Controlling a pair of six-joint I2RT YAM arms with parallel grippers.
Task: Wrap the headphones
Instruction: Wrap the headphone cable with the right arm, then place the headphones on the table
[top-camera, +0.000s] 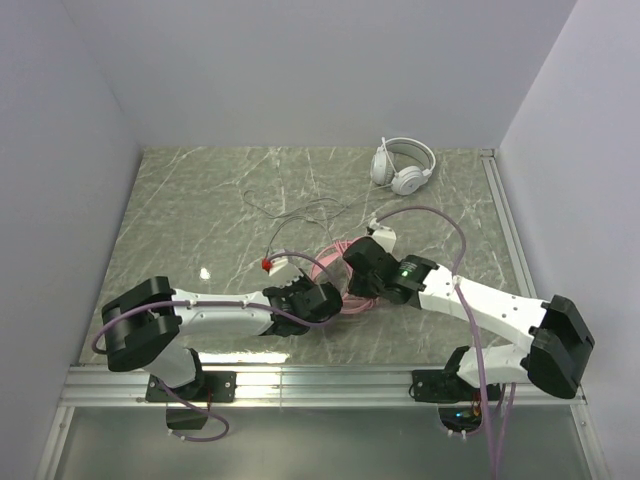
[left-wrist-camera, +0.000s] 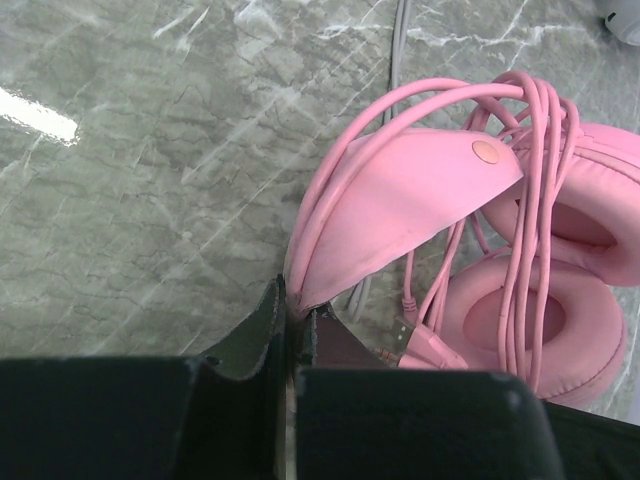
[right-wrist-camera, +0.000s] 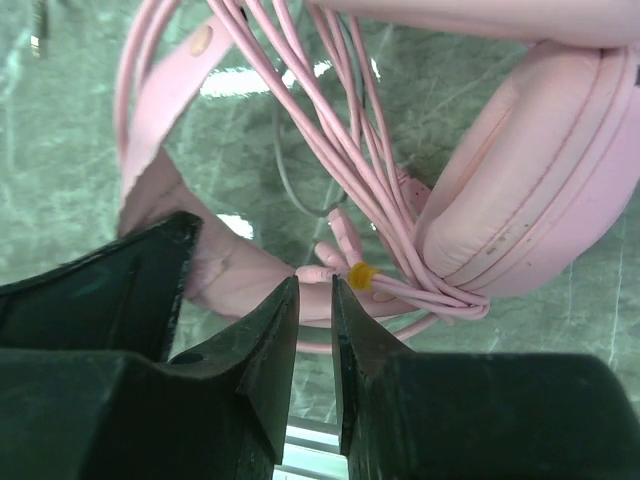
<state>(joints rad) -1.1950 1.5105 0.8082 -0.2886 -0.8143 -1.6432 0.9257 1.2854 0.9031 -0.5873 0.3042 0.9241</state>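
Observation:
The pink headphones (top-camera: 350, 302) lie at the table's middle front, between my two grippers. The pink cable (left-wrist-camera: 535, 180) is looped several times round the headband (left-wrist-camera: 400, 200) and over the ear cups (left-wrist-camera: 520, 320). My left gripper (left-wrist-camera: 295, 305) is shut on the headband's middle. My right gripper (right-wrist-camera: 315, 280) pinches the pink cable's end beside a yellow band (right-wrist-camera: 360, 275), close to an ear cup (right-wrist-camera: 530, 190). The white headphones (top-camera: 403, 167) sit at the back right, with their thin dark cable (top-camera: 290, 212) trailing left across the table.
White walls close in the marble table (top-camera: 180, 220) at the back and both sides. A metal rail (top-camera: 320, 385) runs along the near edge and another (top-camera: 505, 230) along the right. A thin grey cable (left-wrist-camera: 400, 40) passes under the pink headset.

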